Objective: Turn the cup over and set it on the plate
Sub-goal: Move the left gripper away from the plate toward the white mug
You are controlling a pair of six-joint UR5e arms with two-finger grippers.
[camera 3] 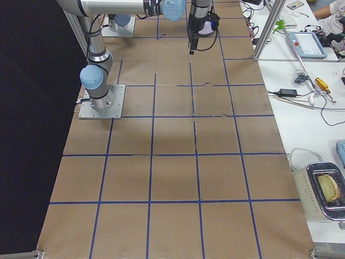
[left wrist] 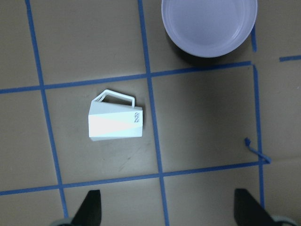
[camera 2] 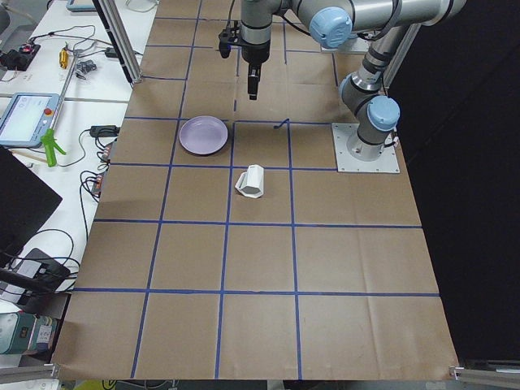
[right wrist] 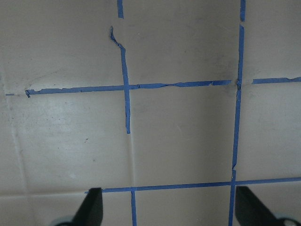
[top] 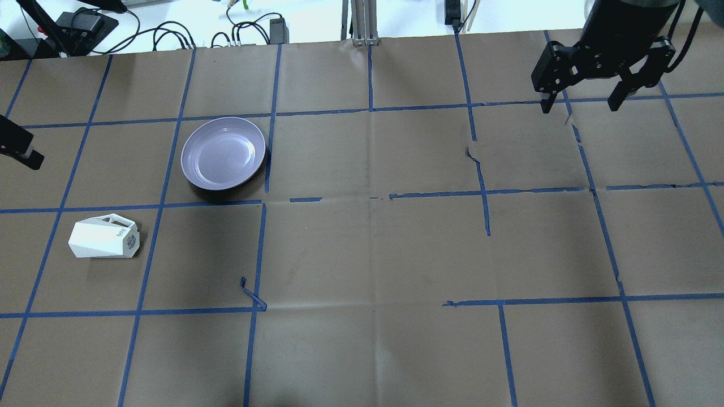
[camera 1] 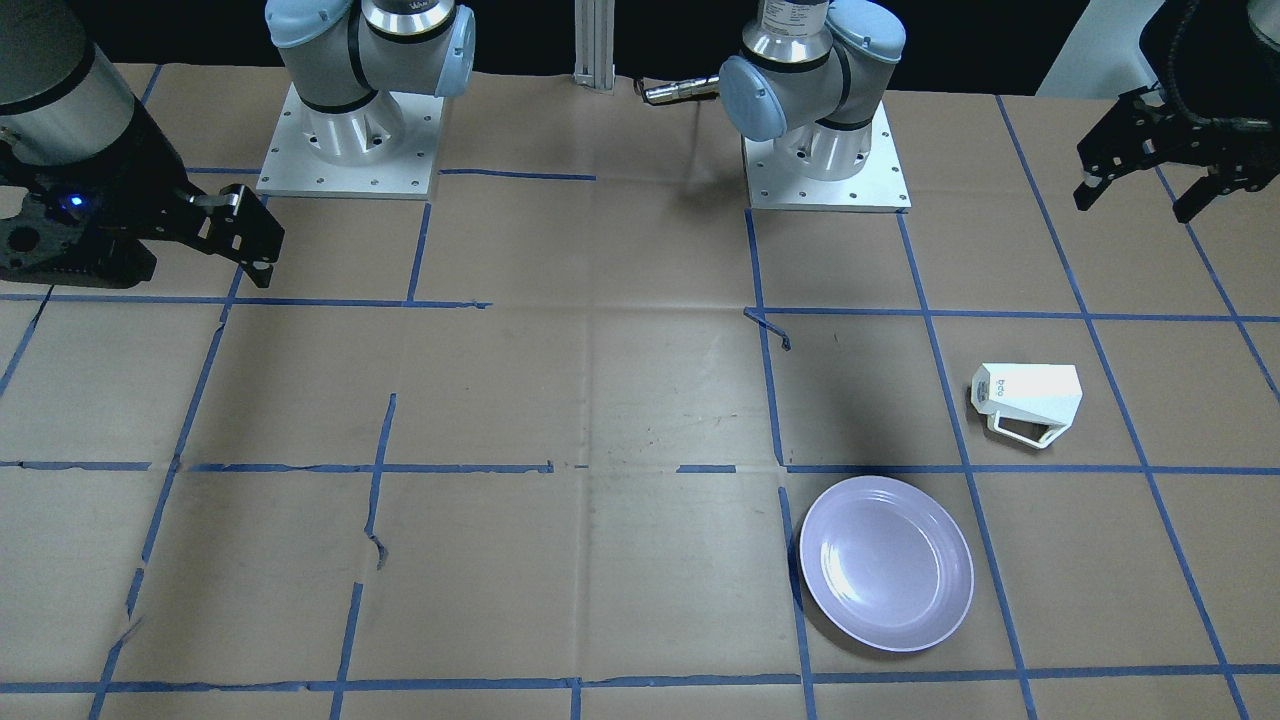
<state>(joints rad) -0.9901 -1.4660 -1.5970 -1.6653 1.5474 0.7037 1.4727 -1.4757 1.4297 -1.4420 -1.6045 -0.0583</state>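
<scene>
The white faceted cup [top: 104, 239] lies on its side on the brown paper table, handle toward the far side and lettered base toward the table's middle. It also shows in the front view [camera 1: 1025, 400], the left view [camera 2: 251, 180] and the left wrist view [left wrist: 116, 121]. The lavender plate [top: 223, 151] sits upright and bare one tape square beyond it [camera 1: 886, 563] [left wrist: 209, 26]. My left gripper [camera 1: 1138, 200] hangs open and empty high above the cup [left wrist: 167, 209]. My right gripper [top: 581, 104] is open and empty, far off on the other side of the table [right wrist: 167, 209].
Blue tape lines grid the table, with torn, lifted bits [top: 251, 294] [top: 472, 154]. The two arm bases [camera 1: 350, 140] [camera 1: 825, 150] stand at the robot's edge. Cables and devices [top: 169, 34] lie past the far edge.
</scene>
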